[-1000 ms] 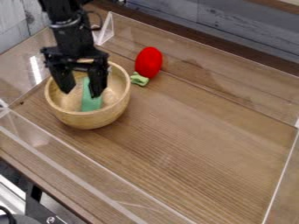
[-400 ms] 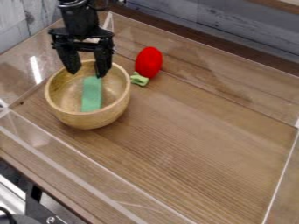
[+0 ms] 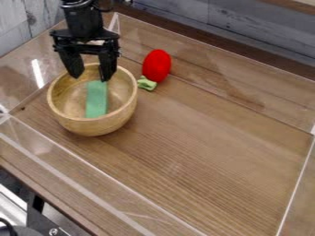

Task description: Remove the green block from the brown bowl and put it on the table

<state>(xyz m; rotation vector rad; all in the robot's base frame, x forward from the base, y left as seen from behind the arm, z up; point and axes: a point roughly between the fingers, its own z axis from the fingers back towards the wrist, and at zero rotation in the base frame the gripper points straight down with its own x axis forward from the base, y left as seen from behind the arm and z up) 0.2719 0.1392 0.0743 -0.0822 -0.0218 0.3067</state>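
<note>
The green block point(image 3: 96, 99), a flat mid-green bar, lies inside the brown bowl point(image 3: 64, 119), leaning against its inner wall. The bowl sits on the table point(image 3: 197, 138) at the left. My gripper point(image 3: 90, 72) hangs just over the bowl's far rim, pointing straight down, open, its black fingers spread above the block's far end. Nothing is between the fingers.
A red rounded object point(image 3: 157, 64) with a small lime-green piece point(image 3: 146, 85) lies just right of the bowl. Low clear acrylic walls point(image 3: 296, 175) run round the table's edges. Bare wood-grain surface stretches across the middle and right.
The gripper has risen out of the bowl and shifted toward its far rim, uncovering the green block. The block and bowl stay put.
</note>
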